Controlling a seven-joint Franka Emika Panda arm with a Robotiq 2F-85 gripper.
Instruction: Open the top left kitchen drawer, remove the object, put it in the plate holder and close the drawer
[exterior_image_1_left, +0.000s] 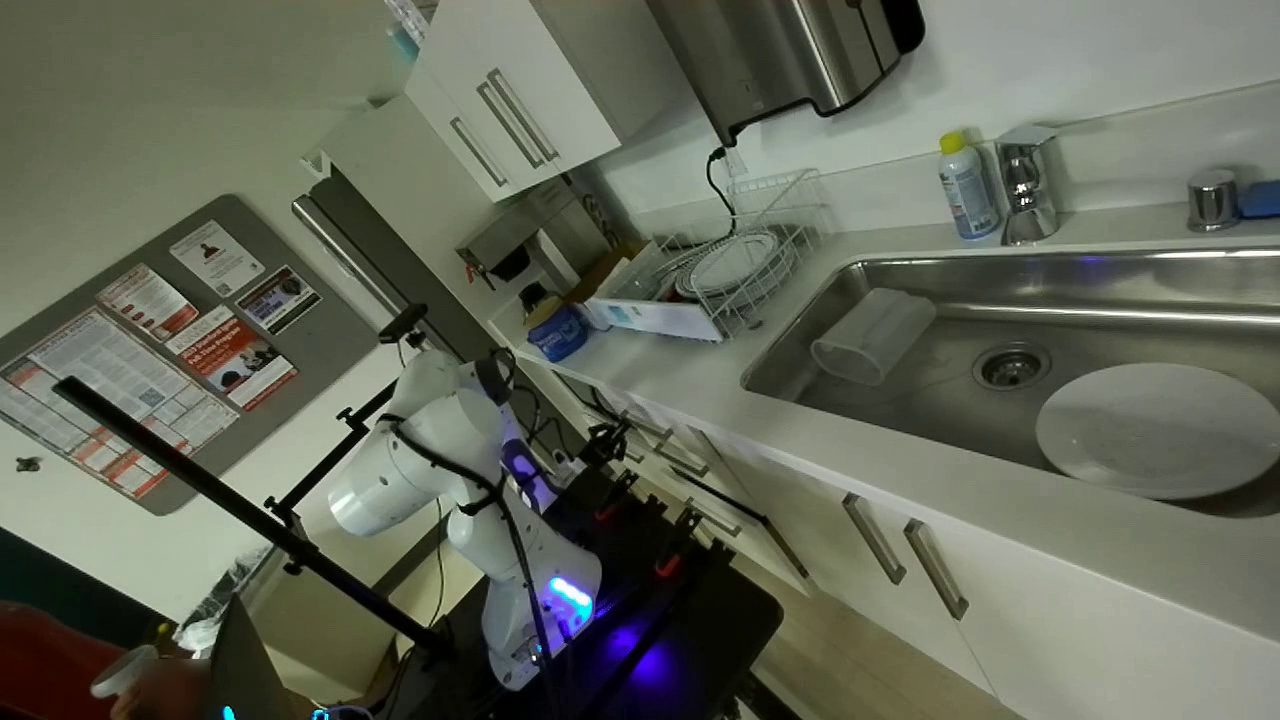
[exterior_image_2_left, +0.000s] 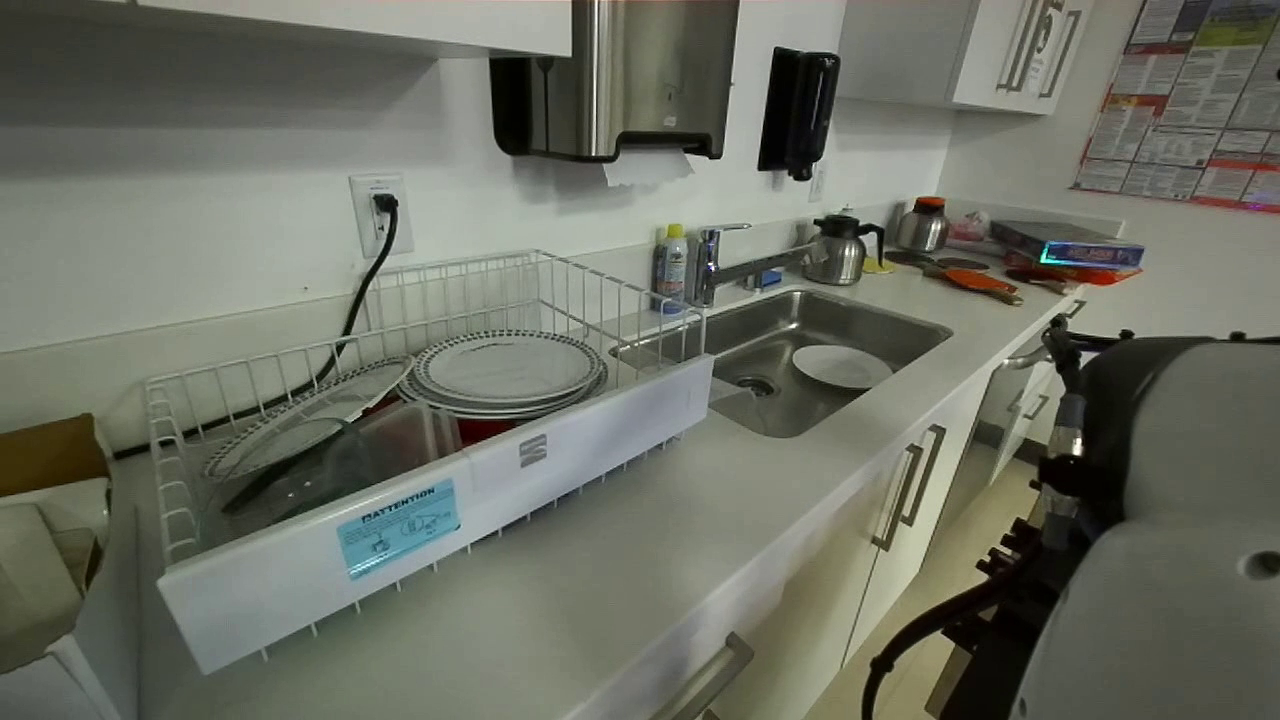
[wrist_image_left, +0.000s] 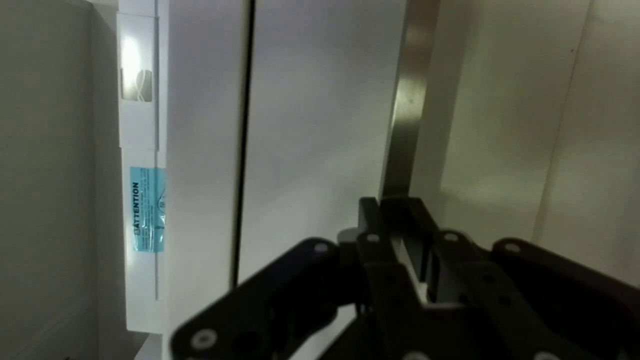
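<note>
My gripper clenched on handle of drawer; wrist view shows this grip.
Handle runs toward 12 o'clock; at 9, thin dark gap, then counter edge; at 3, flat cabinet front, open room.

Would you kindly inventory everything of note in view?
top drawer: one, white, below counter near dish rack
bar handle: one, silver, on top drawer
dish rack: one, white, on counter
patterned plates: several, white, in dish rack
sink: one, silver, in counter
large plate: one, white, in sink
container: one, clear, in sink
faucet: one, silver, behind sink
spray can: one, blue-white, beside faucet
lidded pots: two, silver, beyond sink
towel dispenser: one, silver, above counter
soap dispenser: one, black, above counter
wall cupboards: several, white, above counter
arm: one, white, beside counter
claw: one, black, at bar handle
</note>
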